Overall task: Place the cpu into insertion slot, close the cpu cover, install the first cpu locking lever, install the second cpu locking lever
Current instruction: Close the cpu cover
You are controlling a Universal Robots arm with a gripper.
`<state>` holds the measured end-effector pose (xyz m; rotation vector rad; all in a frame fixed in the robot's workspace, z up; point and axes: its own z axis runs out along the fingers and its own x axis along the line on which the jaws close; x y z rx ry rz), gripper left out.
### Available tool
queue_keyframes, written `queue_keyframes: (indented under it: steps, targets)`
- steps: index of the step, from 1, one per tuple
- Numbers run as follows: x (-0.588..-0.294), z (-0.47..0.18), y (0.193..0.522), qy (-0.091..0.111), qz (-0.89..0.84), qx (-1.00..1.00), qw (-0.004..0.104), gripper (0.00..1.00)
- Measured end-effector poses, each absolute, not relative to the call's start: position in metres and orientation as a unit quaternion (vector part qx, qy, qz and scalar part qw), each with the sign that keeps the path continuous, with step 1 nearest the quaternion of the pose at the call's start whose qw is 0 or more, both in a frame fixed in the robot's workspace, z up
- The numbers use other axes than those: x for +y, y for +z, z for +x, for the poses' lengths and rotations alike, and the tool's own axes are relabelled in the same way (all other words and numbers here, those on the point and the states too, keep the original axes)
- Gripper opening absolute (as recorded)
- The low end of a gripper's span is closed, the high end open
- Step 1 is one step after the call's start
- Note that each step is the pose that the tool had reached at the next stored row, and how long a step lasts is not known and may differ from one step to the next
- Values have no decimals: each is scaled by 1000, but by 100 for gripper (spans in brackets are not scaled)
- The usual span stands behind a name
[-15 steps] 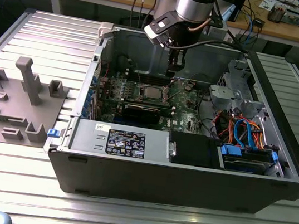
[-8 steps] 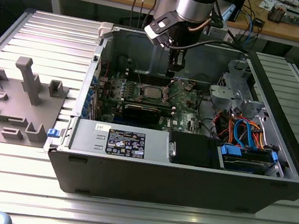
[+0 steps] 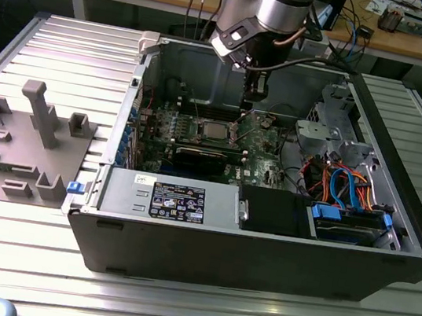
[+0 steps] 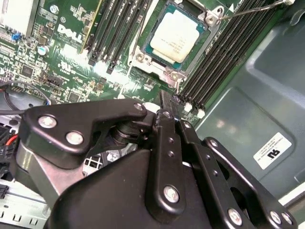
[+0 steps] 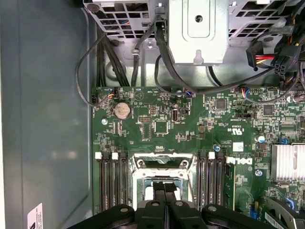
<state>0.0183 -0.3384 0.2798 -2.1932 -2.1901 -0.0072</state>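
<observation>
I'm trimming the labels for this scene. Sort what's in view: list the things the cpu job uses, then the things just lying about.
Job in hand: cpu; cpu cover around it; locking lever; claw, over the cpu.
Lying about: grey plastic tray; coin battery; heatsink; blue drive cables.

Ribbed metal table (image 3: pixel 195 315), open computer case (image 3: pixel 260 253), grey fixture plate (image 3: pixel 4 159)

Counting one cpu (image 4: pixel 177 34), one cover (image 5: pixel 162 162), one lever (image 4: pixel 248 11), one gripper (image 5: pixel 165 187) and one arm (image 3: pixel 285 6). Also seeing one case (image 3: pixel 259 261), one coin cell (image 5: pixel 122 110), one heatsink (image 5: pixel 287 162) and one grey fixture plate (image 3: pixel 5 151), all sitting on one counter (image 3: pixel 195 315). Memory slots are flanking the socket, count unclear.
</observation>
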Motion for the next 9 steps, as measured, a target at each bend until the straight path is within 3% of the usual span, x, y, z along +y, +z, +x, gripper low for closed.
queue_keyframes:
  steps: [9]
  targets:
    - [-338,20,280,-3,-707,-706,22,11]
